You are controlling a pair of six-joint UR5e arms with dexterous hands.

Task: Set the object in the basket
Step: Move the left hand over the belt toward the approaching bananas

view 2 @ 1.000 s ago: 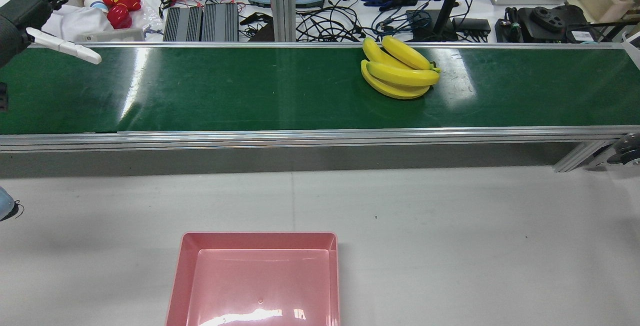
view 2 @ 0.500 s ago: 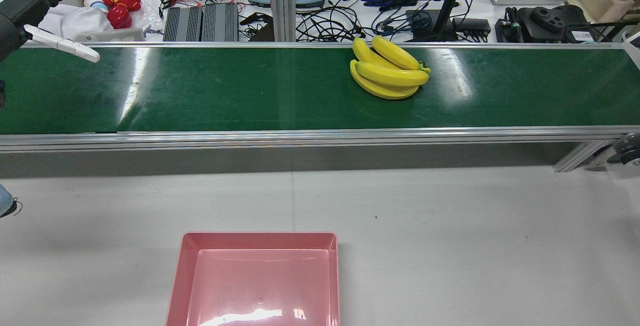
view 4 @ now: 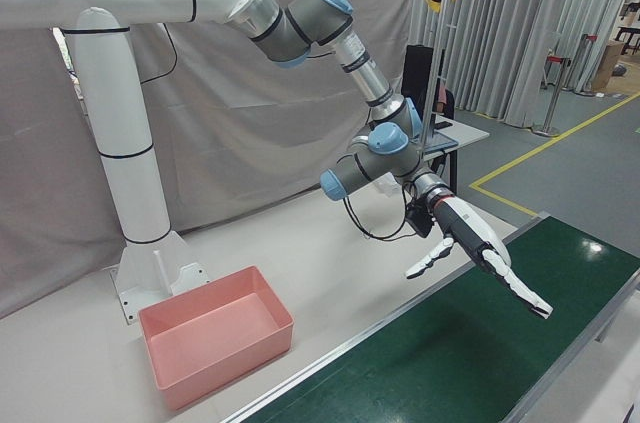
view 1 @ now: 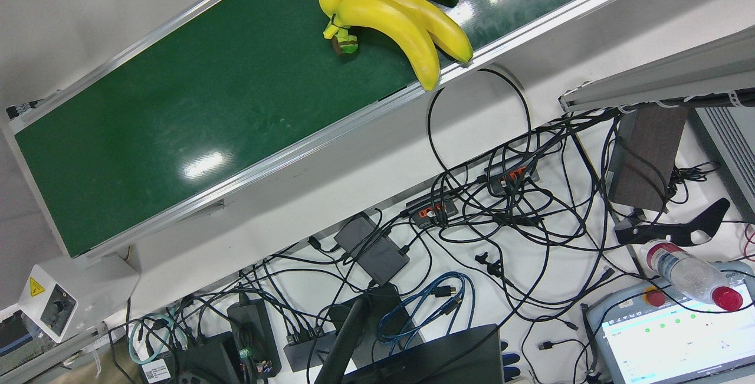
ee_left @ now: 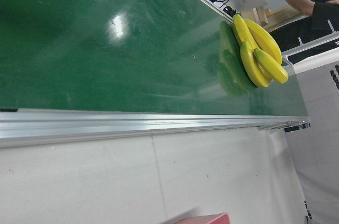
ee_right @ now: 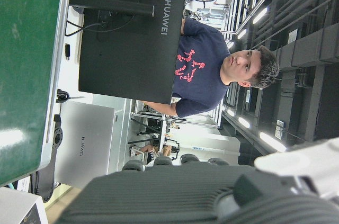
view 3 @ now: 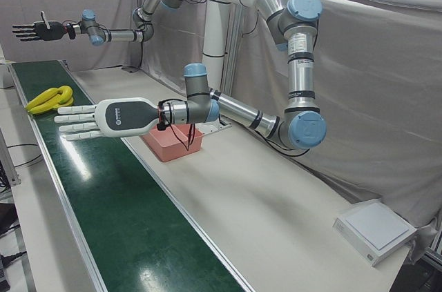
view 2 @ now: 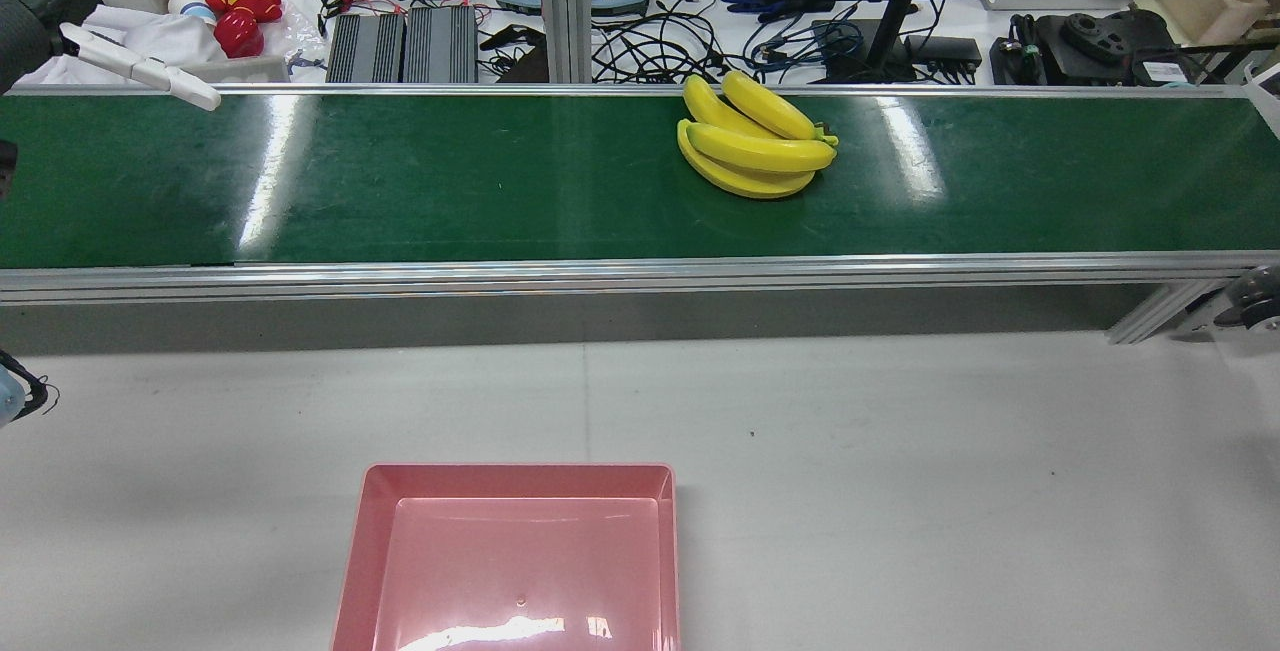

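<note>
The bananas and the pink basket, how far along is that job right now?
Done: nothing; the pink basket holds nothing. In hand: the bananas lie on the green belt, untouched; the left hand hovers open over the belt short of them, and the right hand hangs open beyond them. Left: grasp, carry, place.

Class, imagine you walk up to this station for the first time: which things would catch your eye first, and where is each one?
The bright yellow bunch of bananas stands out, lying on the green conveyor belt close to its far edge. Next comes the pink basket, empty, on the grey table nearer the robot. The left hand hovers open over the belt, fingers spread, holding nothing, while the right hand is held open high above the belt's far end.
</note>
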